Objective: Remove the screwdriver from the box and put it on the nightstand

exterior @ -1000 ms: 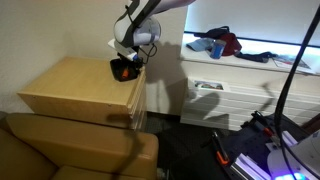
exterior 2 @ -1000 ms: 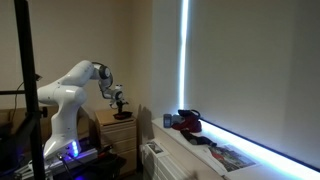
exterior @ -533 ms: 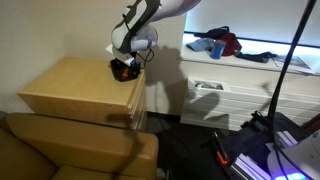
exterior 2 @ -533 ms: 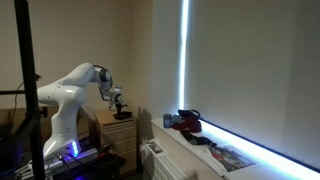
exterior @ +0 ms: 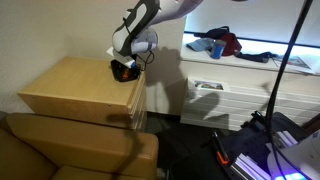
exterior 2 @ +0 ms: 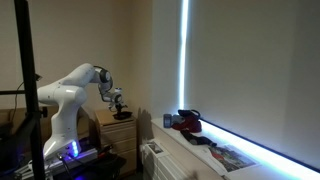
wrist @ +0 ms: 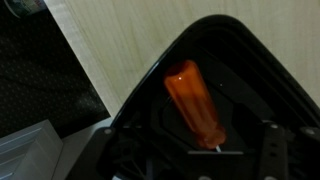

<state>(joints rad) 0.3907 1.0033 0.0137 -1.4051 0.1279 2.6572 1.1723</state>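
dim bedroom: one light wood nightstand (exterior: pixel 70 85), with a brown sofa (exterior: pixel 80 150) cut off by the bottom of the frame and a white slatted unit (exterior: pixel 235 90) beside it. one black box (exterior: pixel 124 72) sits at the tabletop's far corner, nearest the slatted unit. in both exterior views it is mostly hidden by the one gripper (exterior: pixel 125 64) directly over it. the wrist view shows the one screwdriver (wrist: pixel 195 100), its orange handle lying inside the box and its tip lost in shadow. the jaws look spread on either side of the handle without touching it, and are hard to make out against the dark walls.
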